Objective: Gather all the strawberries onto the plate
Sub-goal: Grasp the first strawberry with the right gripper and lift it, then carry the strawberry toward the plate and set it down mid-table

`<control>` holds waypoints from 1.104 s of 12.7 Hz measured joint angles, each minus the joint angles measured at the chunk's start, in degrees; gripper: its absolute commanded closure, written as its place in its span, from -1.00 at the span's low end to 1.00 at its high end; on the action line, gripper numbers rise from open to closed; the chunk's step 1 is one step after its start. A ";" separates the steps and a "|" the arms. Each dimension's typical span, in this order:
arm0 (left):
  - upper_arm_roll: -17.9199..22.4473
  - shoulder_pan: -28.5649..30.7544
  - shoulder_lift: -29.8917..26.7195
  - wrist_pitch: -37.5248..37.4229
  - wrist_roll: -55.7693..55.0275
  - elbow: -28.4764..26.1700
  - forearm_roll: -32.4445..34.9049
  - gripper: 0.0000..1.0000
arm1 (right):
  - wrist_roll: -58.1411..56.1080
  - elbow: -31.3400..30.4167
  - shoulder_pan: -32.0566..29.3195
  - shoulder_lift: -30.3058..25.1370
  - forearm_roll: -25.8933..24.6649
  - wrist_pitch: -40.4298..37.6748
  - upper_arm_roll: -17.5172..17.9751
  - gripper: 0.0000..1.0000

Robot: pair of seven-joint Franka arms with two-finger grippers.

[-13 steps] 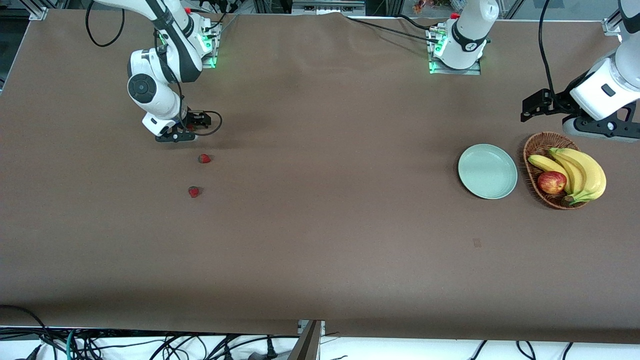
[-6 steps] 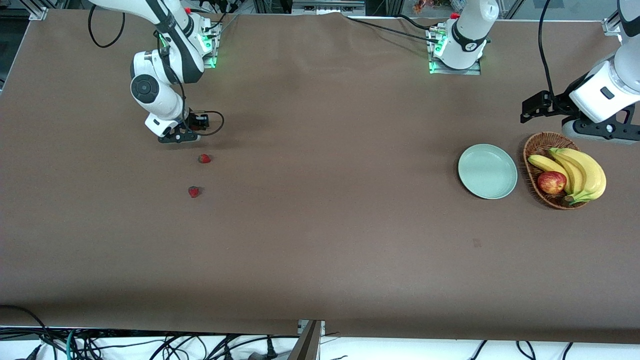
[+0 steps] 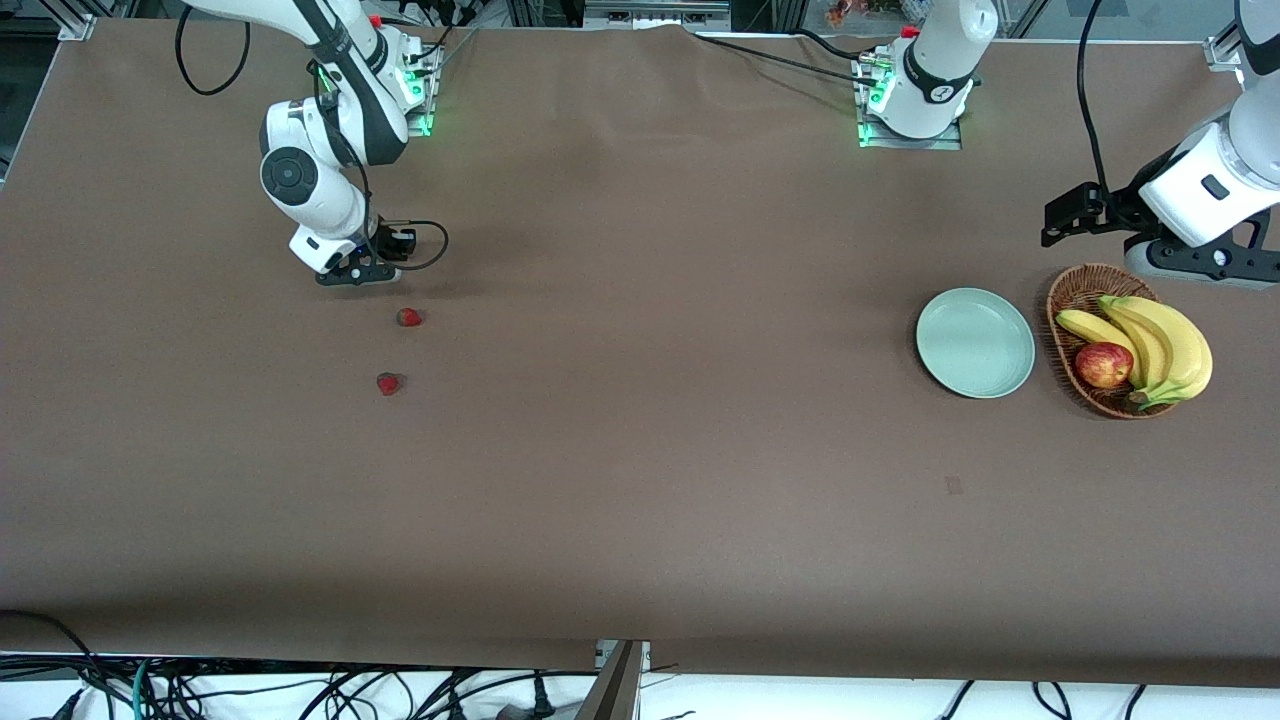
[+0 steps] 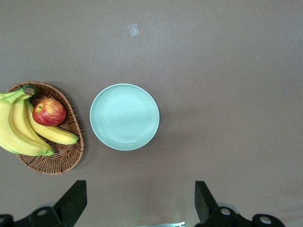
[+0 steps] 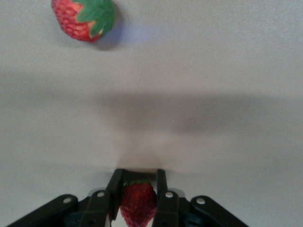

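Squeezing one strawberry [image 5: 138, 202] between its two fingers [image 5: 113, 191], the right gripper [image 3: 372, 262] sits low at the right arm's end of the table. The berry's green top points out past the fingertips. Two more strawberries [image 3: 408, 317] [image 3: 388, 383] lie on the table just past those fingertips. The mint-green plate [image 3: 975, 342] is well apart, right under the left gripper [image 4: 137, 201], which waits with fingers wide open.

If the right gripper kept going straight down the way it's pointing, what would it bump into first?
Probably just the table. The right gripper points down at it, shut on a strawberry, so the berry would likely press into the brown cloth first. How much height is left is hard to judge.
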 measured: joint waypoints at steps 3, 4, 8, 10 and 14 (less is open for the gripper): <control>0.02 0.00 0.00 0.26 0.00 0.00 0.00 -1.00 | 7.92 4.89 -0.02 -0.29 0.00 -2.54 5.36 1.00; 0.04 0.00 0.00 0.29 0.00 0.00 0.00 -1.00 | 13.48 8.40 0.28 -0.18 0.00 -4.62 9.26 1.00; 0.21 0.04 0.01 0.44 -0.03 0.01 0.00 -1.00 | 37.49 30.09 8.63 8.42 0.27 -10.95 17.14 1.00; 0.25 0.06 0.02 0.47 -0.46 0.02 0.00 -1.00 | 48.92 43.62 15.00 18.00 0.38 -11.49 17.25 1.00; 0.20 0.06 0.01 0.50 -0.87 0.03 -0.01 -1.00 | 67.77 67.62 24.69 36.13 0.38 -11.32 17.15 0.87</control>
